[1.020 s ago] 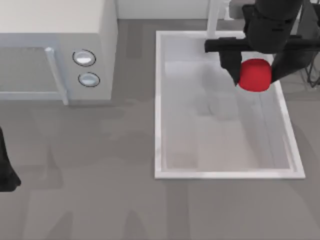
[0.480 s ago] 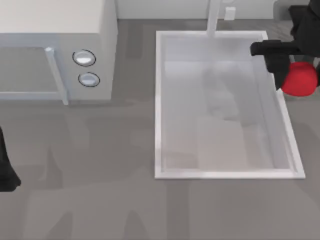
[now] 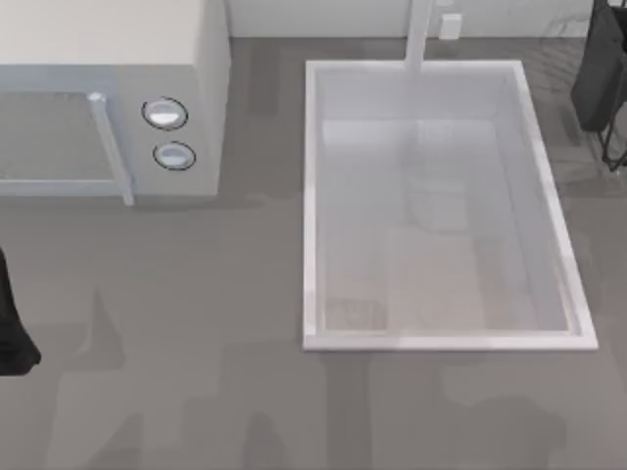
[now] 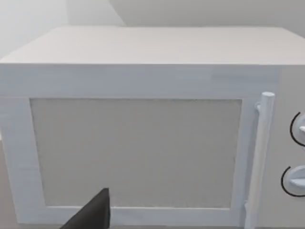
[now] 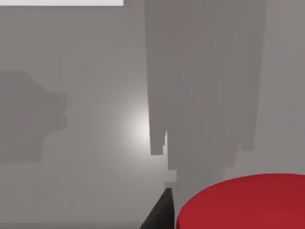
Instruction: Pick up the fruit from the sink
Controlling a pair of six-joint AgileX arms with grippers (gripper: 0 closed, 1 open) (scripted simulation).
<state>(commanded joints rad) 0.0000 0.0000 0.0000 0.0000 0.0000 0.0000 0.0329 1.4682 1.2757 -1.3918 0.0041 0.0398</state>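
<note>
Bright red fruit [image 5: 243, 202], partly cropped, apparently above grey table, white rectangular sink [image 3: 312, 196]

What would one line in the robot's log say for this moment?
stage: fruit lifted out | fruit: beside right gripper finger, above grey table | sink: no fruit inside | right arm: table's right edge | left arm: parked, left edge

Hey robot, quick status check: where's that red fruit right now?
Right hand holding fruit, over the table. Sink holds no fruit. Left arm parked at table's left edge.
</note>
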